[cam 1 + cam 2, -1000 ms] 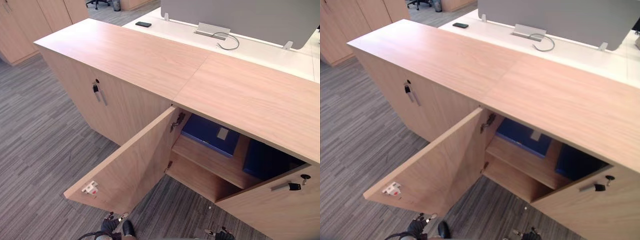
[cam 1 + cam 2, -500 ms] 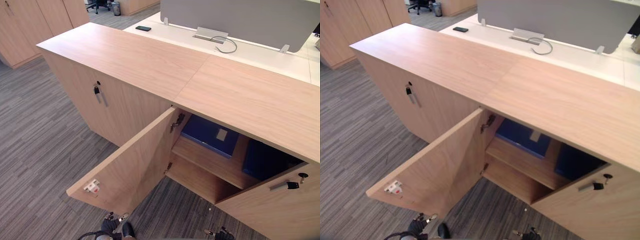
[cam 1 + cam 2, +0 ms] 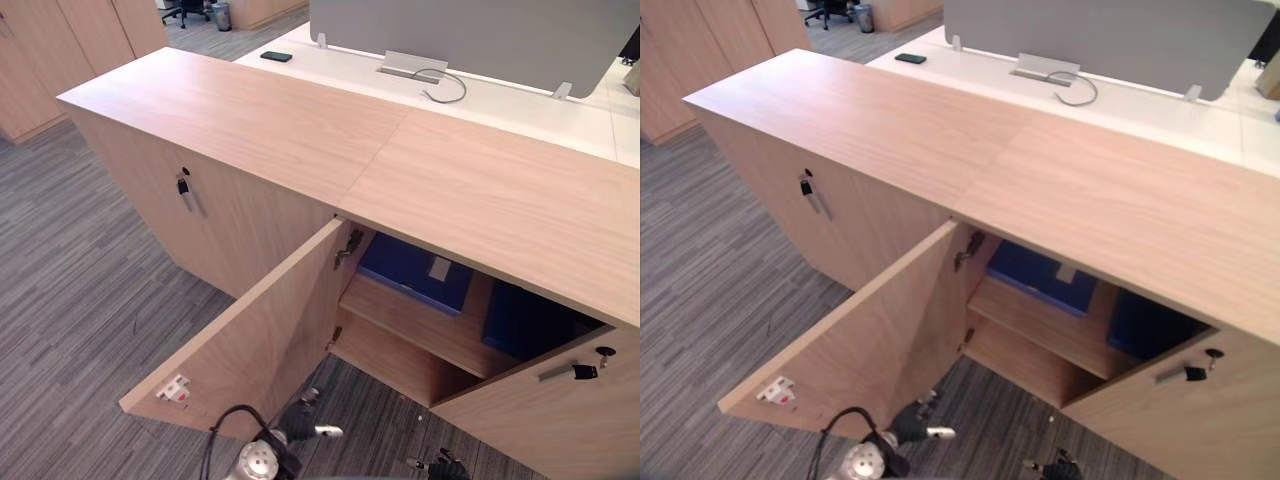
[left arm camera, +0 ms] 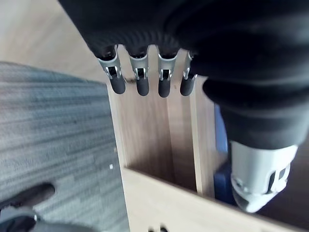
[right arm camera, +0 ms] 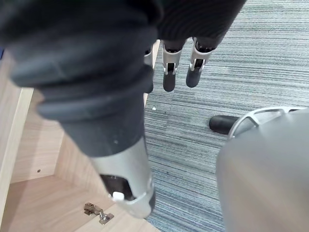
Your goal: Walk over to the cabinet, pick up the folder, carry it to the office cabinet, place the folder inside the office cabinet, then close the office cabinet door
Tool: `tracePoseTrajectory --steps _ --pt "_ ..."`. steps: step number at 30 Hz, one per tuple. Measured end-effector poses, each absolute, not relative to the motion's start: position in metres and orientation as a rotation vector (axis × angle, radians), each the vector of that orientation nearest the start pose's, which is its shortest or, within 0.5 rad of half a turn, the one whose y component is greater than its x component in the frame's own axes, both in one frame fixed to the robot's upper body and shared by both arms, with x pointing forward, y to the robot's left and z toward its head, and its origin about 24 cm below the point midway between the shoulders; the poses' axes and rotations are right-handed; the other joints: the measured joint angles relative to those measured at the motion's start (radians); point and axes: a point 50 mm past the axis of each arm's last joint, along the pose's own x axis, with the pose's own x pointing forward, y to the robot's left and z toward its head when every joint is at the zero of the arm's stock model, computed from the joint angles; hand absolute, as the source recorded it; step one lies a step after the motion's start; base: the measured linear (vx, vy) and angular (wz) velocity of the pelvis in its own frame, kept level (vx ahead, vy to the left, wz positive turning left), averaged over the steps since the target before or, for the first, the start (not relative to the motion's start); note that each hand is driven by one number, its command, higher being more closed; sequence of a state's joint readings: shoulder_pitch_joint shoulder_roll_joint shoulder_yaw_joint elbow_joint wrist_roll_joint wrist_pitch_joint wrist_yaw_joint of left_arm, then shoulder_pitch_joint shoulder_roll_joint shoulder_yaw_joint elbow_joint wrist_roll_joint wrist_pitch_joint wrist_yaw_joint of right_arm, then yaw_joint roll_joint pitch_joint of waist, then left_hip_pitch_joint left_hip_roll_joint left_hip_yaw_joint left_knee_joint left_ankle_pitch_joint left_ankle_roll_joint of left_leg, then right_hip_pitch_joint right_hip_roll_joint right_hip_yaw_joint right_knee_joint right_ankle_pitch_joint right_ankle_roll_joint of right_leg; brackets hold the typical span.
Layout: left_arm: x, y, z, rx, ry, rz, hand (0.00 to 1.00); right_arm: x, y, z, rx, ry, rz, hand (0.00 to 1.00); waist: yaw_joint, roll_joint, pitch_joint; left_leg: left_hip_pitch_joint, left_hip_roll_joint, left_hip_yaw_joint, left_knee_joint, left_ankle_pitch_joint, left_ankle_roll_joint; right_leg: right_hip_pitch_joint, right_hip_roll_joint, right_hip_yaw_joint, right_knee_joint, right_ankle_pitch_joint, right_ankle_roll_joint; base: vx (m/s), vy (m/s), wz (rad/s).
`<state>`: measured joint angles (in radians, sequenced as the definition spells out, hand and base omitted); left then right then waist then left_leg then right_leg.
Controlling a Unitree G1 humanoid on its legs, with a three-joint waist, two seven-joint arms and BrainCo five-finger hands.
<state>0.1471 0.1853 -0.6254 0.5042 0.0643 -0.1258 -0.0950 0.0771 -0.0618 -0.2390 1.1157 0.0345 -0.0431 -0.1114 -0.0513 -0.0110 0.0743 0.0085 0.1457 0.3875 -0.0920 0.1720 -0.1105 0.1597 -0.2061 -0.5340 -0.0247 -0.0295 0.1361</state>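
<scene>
- Grey carpet; wood-topped cabinet, white desk behind.
- Its door open; blue folder on the shelf inside.
- Fingers relaxed, empty: left hand, right hand.

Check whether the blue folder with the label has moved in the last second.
No. The blue folder keeps its spot on the shelf, just as near the door hinge; only the camera shifted.

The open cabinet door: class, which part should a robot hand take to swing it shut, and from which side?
Take the door by its free edge, beside the white catch, farthest from the hinge. Come from the robot's left, onto the hidden outer face, and push toward the opening: the inner face shows, so the door likely swings shut that way, with most leverage.
</scene>
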Motion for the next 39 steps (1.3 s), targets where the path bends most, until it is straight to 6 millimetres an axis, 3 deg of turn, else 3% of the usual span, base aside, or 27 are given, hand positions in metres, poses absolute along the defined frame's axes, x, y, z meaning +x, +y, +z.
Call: tracePoseTrajectory --steps 4,11,20,24,27,30,32,35,36,39 --pt "0.115 0.055 -0.087 0.168 0.540 -0.919 0.00 0.079 -0.209 -0.165 0.027 1.144 -0.368 0.00 -0.010 0.010 -0.013 0.011 0.002 0.018 0.000 -0.006 -0.004 -0.002 0.000 0.019 -0.003 0.000 0.000 0.00 0.017 -0.14" --pt "0.110 0.053 -0.083 0.071 0.553 -0.988 0.00 0.080 -0.211 -0.165 -0.005 1.152 -0.318 0.00 -0.016 0.016 -0.018 0.009 0.003 0.024 -0.001 -0.012 -0.005 -0.009 0.000 0.025 -0.005 -0.001 -0.004 -0.01 0.010 -0.02" --pt "0.106 0.077 -0.093 0.158 0.602 -0.929 0.00 0.089 -0.209 -0.165 -0.070 1.152 -0.229 0.00 -0.014 0.014 -0.024 0.001 0.002 0.023 0.016 -0.018 -0.007 -0.006 0.000 0.020 -0.013 0.001 -0.002 0.00 0.003 0.01" --pt "0.109 0.100 -0.104 0.224 0.651 -0.810 0.00 0.097 -0.207 -0.163 -0.086 1.143 -0.199 0.00 0.001 0.009 -0.017 -0.107 0.060 0.002 0.254 -0.126 0.008 -0.031 -0.004 0.020 0.033 0.001 -0.009 -0.04 -0.004 -0.04" --pt "0.109 0.110 -0.111 0.214 0.696 -0.722 0.00 0.099 -0.206 -0.163 -0.073 1.136 -0.206 0.00 0.001 0.014 -0.019 -0.112 0.075 -0.001 0.266 -0.133 0.015 -0.043 -0.018 0.004 0.080 -0.012 -0.021 -0.07 0.053 0.04" --pt "0.108 0.114 -0.115 0.196 0.717 -0.645 0.00 0.099 -0.206 -0.163 -0.051 1.129 -0.227 0.00 0.000 0.015 -0.016 -0.115 0.042 -0.029 0.205 -0.092 0.015 -0.073 -0.042 -0.015 0.111 -0.026 -0.002 -0.13 0.086 0.22" --pt "0.106 0.111 -0.115 0.167 0.724 -0.617 0.00 0.096 -0.209 -0.163 -0.035 1.130 -0.252 0.00 -0.021 0.019 -0.017 -0.107 -0.001 -0.086 0.118 -0.040 0.019 -0.085 -0.071 -0.054 0.136 -0.040 0.009 -0.12 0.123 0.57" --pt "0.110 0.106 -0.114 0.081 0.725 -0.526 0.00 0.088 -0.220 -0.162 -0.005 1.132 -0.324 0.00 -0.019 0.035 -0.008 -0.084 -0.064 -0.122 0.004 0.026 0.042 -0.107 -0.121 -0.076 0.182 -0.041 0.019 -0.08 0.199 0.37" --pt "0.114 0.113 -0.114 0.059 0.724 -0.455 0.00 0.089 -0.221 -0.162 0.002 1.130 -0.334 0.00 -0.017 0.036 0.002 -0.084 -0.085 -0.122 0.000 0.025 0.049 -0.107 -0.142 -0.075 0.184 -0.034 0.028 -0.07 0.149 0.13" --pt "0.117 0.137 -0.119 0.038 0.755 -0.308 0.00 0.089 -0.221 -0.161 0.002 1.129 -0.334 0.00 -0.018 0.035 0.004 -0.098 -0.101 -0.122 -0.001 0.021 0.058 -0.107 -0.140 -0.072 0.152 -0.029 0.038 -0.06 0.078 0.05"
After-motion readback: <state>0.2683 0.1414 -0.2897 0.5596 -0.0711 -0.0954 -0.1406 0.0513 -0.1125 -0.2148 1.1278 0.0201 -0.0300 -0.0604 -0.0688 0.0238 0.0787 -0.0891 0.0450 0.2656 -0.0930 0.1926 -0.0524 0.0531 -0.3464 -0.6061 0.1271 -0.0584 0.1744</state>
